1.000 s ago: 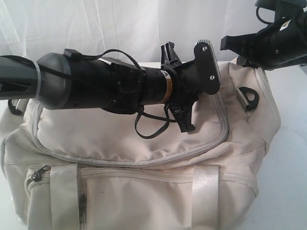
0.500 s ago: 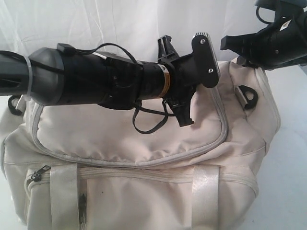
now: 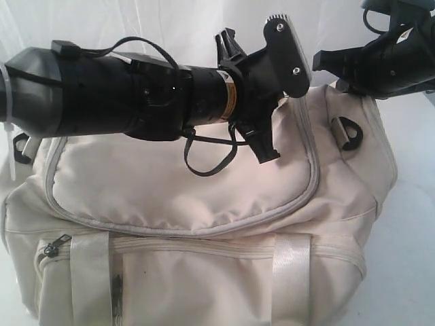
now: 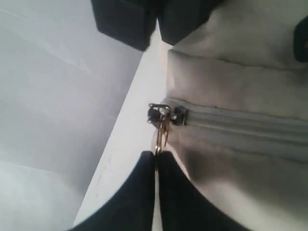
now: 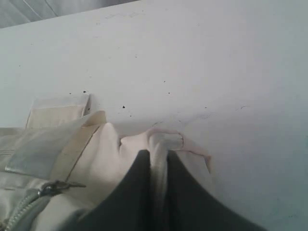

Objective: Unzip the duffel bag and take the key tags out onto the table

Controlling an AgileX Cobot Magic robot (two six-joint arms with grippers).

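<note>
The left hand (image 4: pixel 156 161) pinches the small metal zipper pull (image 4: pixel 161 134); the grey zipper track (image 4: pixel 240 127) runs lengthwise away from it across the cream-white fabric duffel bag (image 3: pixel 183 190); the right hand (image 5: pixel 159 166), close by, clamps a fold at the bag's end; the key tags are out of sight.

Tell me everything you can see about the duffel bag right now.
The duffel bag is cream-white soft fabric, sitting on the white table. A grey zipper curves round its top flap, closed. Two webbing straps run down the front, and a black D-ring hangs at one end. The left gripper pinches the metal zipper pull; the right gripper pinches a fold of its fabric.
</note>
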